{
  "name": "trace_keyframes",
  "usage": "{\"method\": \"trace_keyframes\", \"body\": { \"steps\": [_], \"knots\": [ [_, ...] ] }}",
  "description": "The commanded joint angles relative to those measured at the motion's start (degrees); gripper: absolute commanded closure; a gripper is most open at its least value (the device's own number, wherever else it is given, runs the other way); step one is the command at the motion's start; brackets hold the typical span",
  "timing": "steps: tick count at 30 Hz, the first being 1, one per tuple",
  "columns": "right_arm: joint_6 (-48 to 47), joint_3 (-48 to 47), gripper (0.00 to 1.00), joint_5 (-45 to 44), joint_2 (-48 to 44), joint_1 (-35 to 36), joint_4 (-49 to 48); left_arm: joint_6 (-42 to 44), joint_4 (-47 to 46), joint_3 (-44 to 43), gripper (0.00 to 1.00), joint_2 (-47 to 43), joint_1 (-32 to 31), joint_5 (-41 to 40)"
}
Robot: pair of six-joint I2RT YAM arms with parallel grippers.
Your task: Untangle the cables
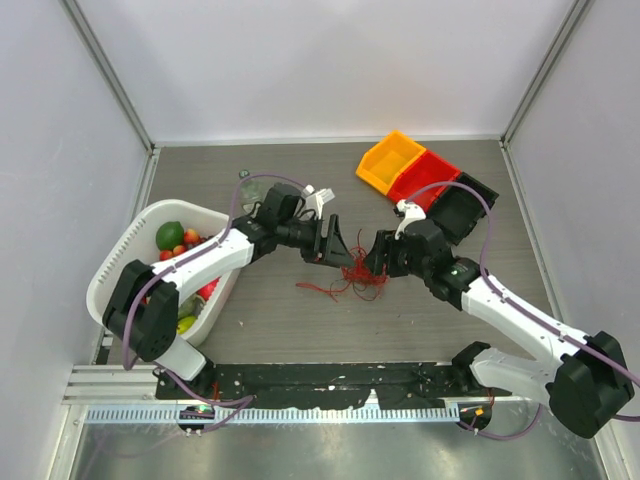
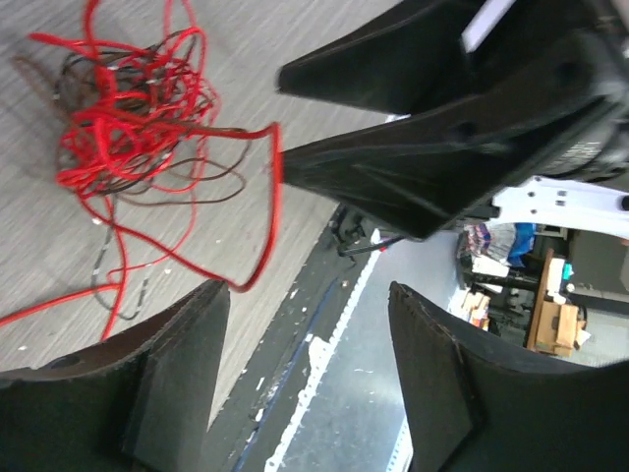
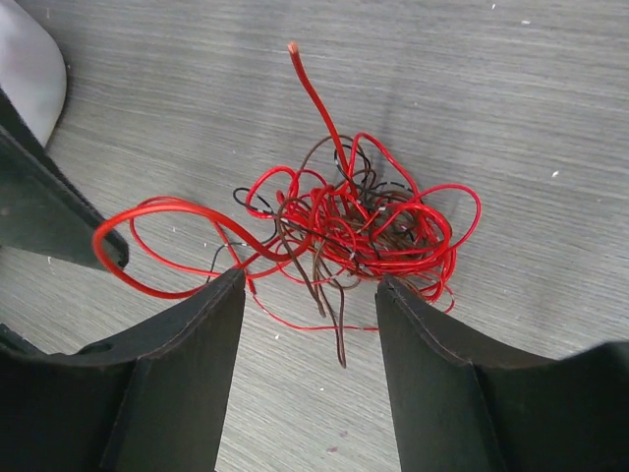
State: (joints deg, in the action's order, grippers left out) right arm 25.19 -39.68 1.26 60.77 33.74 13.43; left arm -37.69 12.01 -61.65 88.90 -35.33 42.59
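Note:
The cables (image 1: 355, 278) are a loose tangle of thin red and dark brown wires lying on the grey table between the two grippers. My left gripper (image 1: 336, 243) is open and empty just left of the tangle. In the left wrist view the tangle (image 2: 138, 118) lies at the upper left, and one long red loop (image 2: 265, 216) reaches down to the tip of my left gripper (image 2: 307, 293). My right gripper (image 1: 376, 256) is open and empty just right of the tangle. In the right wrist view the tangle (image 3: 364, 226) lies just beyond the right gripper (image 3: 310, 280).
A white basket (image 1: 128, 240) with fruit stands at the left. Orange (image 1: 390, 160), red (image 1: 420, 176) and black (image 1: 462, 206) bins stand at the back right. The two grippers are close, tips facing each other. A metal rail (image 1: 300, 410) runs along the near edge.

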Motion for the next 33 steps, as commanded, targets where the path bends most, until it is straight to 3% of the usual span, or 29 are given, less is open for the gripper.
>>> {"method": "trace_keyframes", "body": {
  "steps": [1, 5, 7, 12, 15, 22, 25, 27, 30, 33],
  "knots": [
    [1.7, 2.76, 0.4, 1.99, 0.05, -0.07, -5.51, -2.3, -9.19, 0.82, 0.28, -2.24, -0.79, 3.64],
    [4.33, 5.05, 0.41, 3.05, 1.45, -0.07, -10.35, -2.3, -9.2, 0.92, 0.3, -0.67, -1.67, 2.24],
    [5.04, 5.49, 0.41, 3.84, 3.11, -0.07, -12.46, -2.3, -7.97, 0.04, 0.39, 1.61, -2.19, 2.06],
    [6.45, 6.72, 0.44, 1.65, 6.02, -0.07, -15.27, 0.16, -2.88, -3.38, 0.83, 3.12, -3.08, -0.13],
    [8.02, 7.77, 0.45, 0.94, 7.95, -0.16, -17.2, 2.35, -3.12, -3.13, 1.0, -0.56, -2.99, -1.71],
    [10.75, 8.74, 0.46, -0.9, 10.24, -0.34, -18.62, 4.91, -19.1, 5.82, 1.0, -21.02, -3.08, -3.21],
    [12.07, 9.01, 0.45, -5.38, 11.03, -1.12, -18.44, 0.88, -24.48, 7.25, 1.0, -29.04, -3.34, -5.66],
    [12.95, 9.01, 0.46, -5.04, 12.26, -2.79, -18.18, -2.2, -23.36, 2.7, 1.0, -30.54, -3.86, -5.41],
    [13.92, 9.18, 0.62, -4.42, 14.8, -4.73, -18.0, -3.7, -16.87, -9.94, 1.0, -31.16, -5.36, -9.7],
    [14.88, 9.27, 0.65, -4.95, 16.83, -6.83, -17.39, -3.53, -8.79, -24.09, 1.0, -29.58, -5.36, -14.45]
  ]
}}
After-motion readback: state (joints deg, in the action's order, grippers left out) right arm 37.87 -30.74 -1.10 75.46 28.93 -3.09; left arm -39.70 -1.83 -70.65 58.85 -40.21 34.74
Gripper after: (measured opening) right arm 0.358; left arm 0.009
